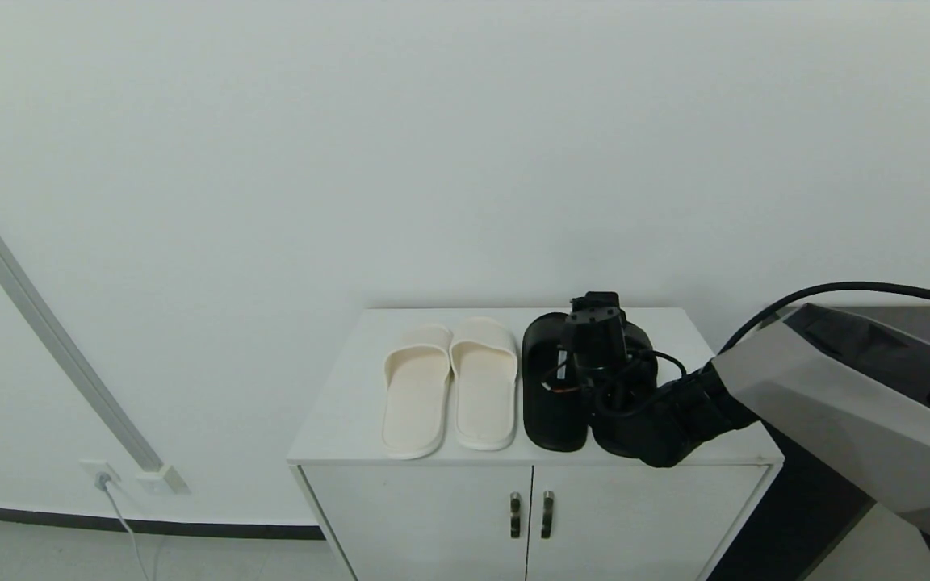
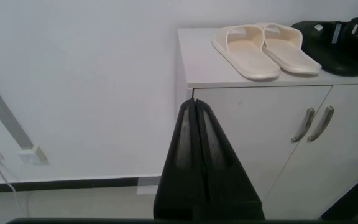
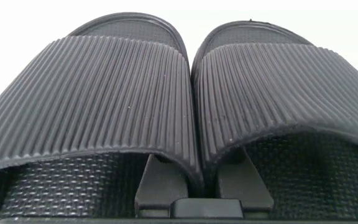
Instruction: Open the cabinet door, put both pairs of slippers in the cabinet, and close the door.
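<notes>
Starting on the left: the left end effector (image 2: 195, 107) has its fingers pressed together with nothing in them. It is held level in front of the cabinet, higher than its top, well away from the footwear, so I'd guess it's just parked out of the way. Both doors are shut, handles (image 1: 529, 514) side by side in the middle, so the opening step hasn't been done yet.

On the top surface (image 1: 336, 403), the white slippers (image 1: 449, 387) sit neatly side by side and untouched. Just right of them are the black slippers (image 1: 550, 395), pushed tight against each other.

The right end effector (image 3: 201, 183) has one finger (image 3: 160, 183) tucked under each strap. The two touching inner edges are squeezed between them, so it looks clamped on the pair. That's probably so both shoes lift as one.
</notes>
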